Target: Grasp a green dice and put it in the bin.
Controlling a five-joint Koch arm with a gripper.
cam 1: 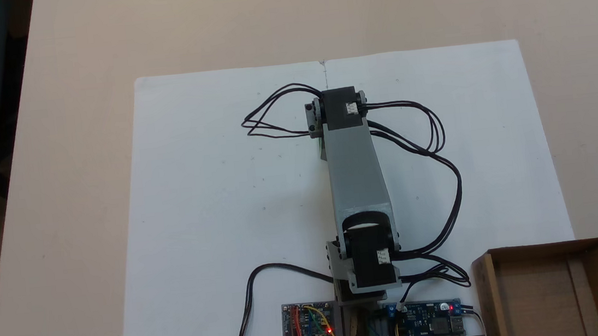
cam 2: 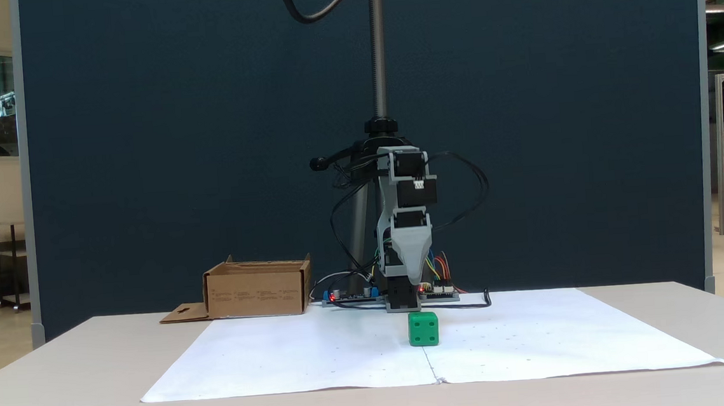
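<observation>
Fixed views differ: one shows the green dice (cam 2: 424, 328) on paper (pincer (cam 2: 410, 276) grip perhaps unreadable).

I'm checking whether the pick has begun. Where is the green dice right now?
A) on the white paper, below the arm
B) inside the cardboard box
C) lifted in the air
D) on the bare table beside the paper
A: in a fixed view the green dice rests on the white paper, under the arm and well apart from the cardboard box.

Open paper (cam 2: 321, 352) around dice (cam 2: 423, 328) — unobstructed
</observation>
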